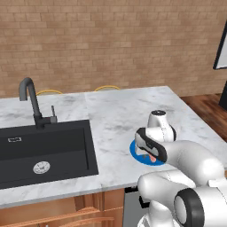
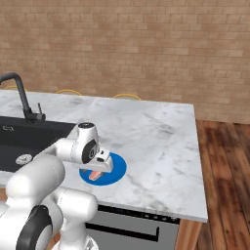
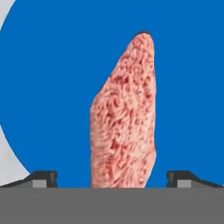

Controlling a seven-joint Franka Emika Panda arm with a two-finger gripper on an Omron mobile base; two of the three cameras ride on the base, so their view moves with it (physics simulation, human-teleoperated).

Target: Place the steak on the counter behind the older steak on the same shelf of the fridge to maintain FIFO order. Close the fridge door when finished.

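The steak, a small pale pink oblong, lies on a blue round plate on the marble counter. In the hand view my gripper hangs just over the steak's near end. Its fingertips stand wide apart, one on each side of the meat, and do not touch it. From the base views the hand covers most of the plate near the counter's front edge, and a bit of the steak peeks out beneath it. The fridge, its shelf and the older steak are out of view.
A black sink with a black tap is set into the counter left of the plate. A brick wall runs behind. Wooden floor lies past the counter's right end, and a dark panel edge shows at the far right.
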